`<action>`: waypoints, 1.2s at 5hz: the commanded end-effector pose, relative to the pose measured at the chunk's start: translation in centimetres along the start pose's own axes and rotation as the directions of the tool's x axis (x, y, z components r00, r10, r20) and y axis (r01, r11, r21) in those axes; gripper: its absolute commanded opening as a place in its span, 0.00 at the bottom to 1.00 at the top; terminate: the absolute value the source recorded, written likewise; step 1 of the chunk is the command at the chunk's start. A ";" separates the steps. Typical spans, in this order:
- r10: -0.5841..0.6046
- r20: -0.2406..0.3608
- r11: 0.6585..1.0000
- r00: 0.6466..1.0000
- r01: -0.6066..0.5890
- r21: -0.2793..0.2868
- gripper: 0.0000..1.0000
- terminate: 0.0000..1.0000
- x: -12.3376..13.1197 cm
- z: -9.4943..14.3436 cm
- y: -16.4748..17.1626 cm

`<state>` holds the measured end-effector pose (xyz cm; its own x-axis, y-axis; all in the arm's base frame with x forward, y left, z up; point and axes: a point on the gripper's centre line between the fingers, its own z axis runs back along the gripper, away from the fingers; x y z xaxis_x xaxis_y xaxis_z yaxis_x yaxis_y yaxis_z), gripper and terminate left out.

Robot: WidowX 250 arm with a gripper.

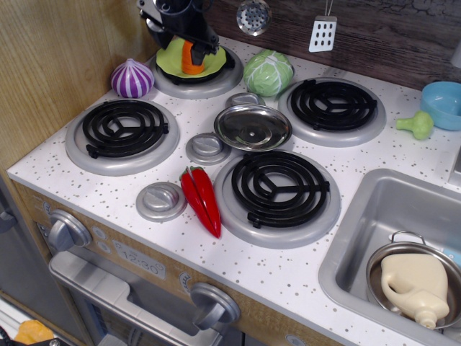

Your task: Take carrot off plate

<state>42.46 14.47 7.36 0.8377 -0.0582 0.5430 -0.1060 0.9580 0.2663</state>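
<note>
The orange carrot [191,60] stands nearly upright on the lime-green plate [166,63], which rests on the back-left burner. My black gripper [189,42] hangs directly over it at the top of the view. Its fingers are open around the carrot's upper end, which they hide. The carrot's lower end still looks level with the plate's surface; I cannot tell if it touches.
A purple onion [132,77] lies left of the plate and a green cabbage [268,72] right of it. A silver lid [253,127] and red chili peppers [202,200] sit mid-counter. A blue bowl [443,101] is far right, above the sink [360,216].
</note>
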 end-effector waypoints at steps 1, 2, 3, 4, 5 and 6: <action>-0.037 0.091 0.999 0.995 0.039 -0.016 1.00 0.00 2.7 -0.2 1.5; -0.058 0.087 0.996 0.994 0.063 -0.062 1.00 0.00 2.9 -0.5 1.4; -0.087 0.098 0.992 0.991 0.095 -0.080 1.00 0.00 3.1 -1.1 1.4; -0.099 0.099 0.989 0.990 0.109 -0.102 1.00 0.00 3.4 -1.5 1.6; -0.096 0.096 0.987 0.991 0.107 -0.119 0.00 0.00 3.3 -1.9 1.6; -0.099 0.103 0.985 0.990 0.112 -0.128 0.00 0.00 3.7 -2.3 1.7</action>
<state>45.77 15.64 5.59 0.8280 -0.1726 0.5336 0.0806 0.9782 0.1914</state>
